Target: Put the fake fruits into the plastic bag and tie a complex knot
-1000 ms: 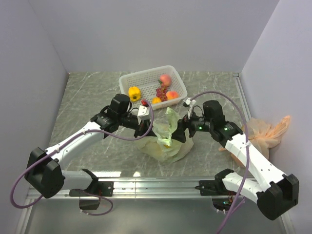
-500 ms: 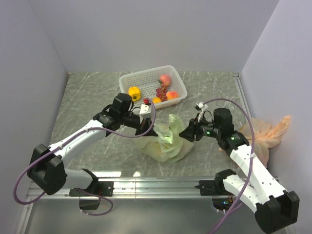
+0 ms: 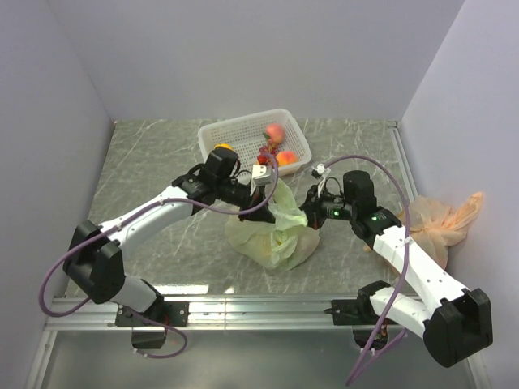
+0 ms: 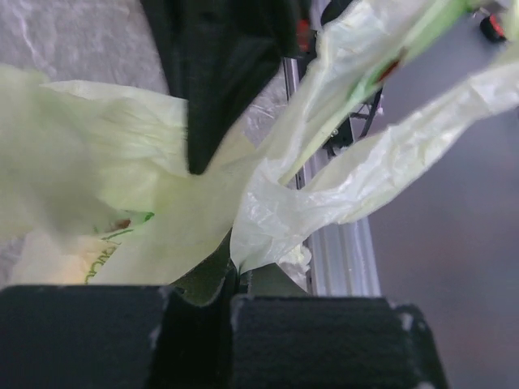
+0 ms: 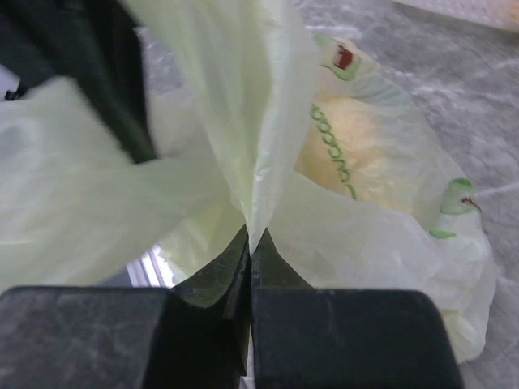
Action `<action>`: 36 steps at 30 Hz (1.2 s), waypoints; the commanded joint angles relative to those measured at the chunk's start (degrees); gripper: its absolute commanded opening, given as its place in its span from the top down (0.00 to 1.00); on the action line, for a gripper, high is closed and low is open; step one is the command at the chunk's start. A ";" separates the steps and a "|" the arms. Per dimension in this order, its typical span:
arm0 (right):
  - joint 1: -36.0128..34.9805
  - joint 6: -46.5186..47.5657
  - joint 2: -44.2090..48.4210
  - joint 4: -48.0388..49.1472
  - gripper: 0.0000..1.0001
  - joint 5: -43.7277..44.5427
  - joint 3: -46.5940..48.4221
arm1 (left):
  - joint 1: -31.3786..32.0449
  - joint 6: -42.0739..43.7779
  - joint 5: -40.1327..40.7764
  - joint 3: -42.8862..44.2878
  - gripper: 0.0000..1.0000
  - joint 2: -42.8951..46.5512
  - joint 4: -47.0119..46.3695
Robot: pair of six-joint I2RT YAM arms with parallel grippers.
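as left pincer (image 4: 231,274), right pincer (image 5: 249,243) clamp its film, plastic bag (image 3: 276,241) sits pale green, crinkled, bulging.

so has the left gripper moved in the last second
Yes. The left gripper has shifted right and slightly farther back, closer to the white basket, shut on the plastic bag.

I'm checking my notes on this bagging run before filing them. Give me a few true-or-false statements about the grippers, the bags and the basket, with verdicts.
1. The right gripper is shut on the thin pale green translucent plastic bag. True.
2. The white plastic lattice basket is empty. False: a peach and other small plastic fruits lie in it.
3. The left gripper hangs open, clear of the bag. False: it is shut on the bag's film.
4. The crumpled peach-orange translucent bag lies apart from both grippers. True.
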State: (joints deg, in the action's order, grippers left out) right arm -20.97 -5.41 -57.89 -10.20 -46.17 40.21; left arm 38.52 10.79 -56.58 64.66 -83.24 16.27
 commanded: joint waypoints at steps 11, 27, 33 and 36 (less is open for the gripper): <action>-1.44 8.48 1.99 1.05 0.46 -7.44 1.46 | 0.32 -10.35 1.38 3.89 1.00 -4.73 -2.21; -3.55 2.07 -0.65 9.93 0.33 -7.27 1.46 | 1.29 -14.65 4.89 3.89 1.00 -5.88 -4.76; -3.99 1.71 -2.23 10.90 0.61 -5.96 2.15 | 1.73 -13.78 5.16 3.72 0.99 -5.53 -4.06; -3.99 2.95 -2.49 10.64 0.86 -5.60 2.42 | 1.73 -12.46 4.81 3.63 0.99 -5.00 -2.75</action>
State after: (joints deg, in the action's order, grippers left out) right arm -24.29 -2.83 -60.20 -2.96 -51.53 40.49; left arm 39.72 -2.57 -51.99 67.42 -89.14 13.74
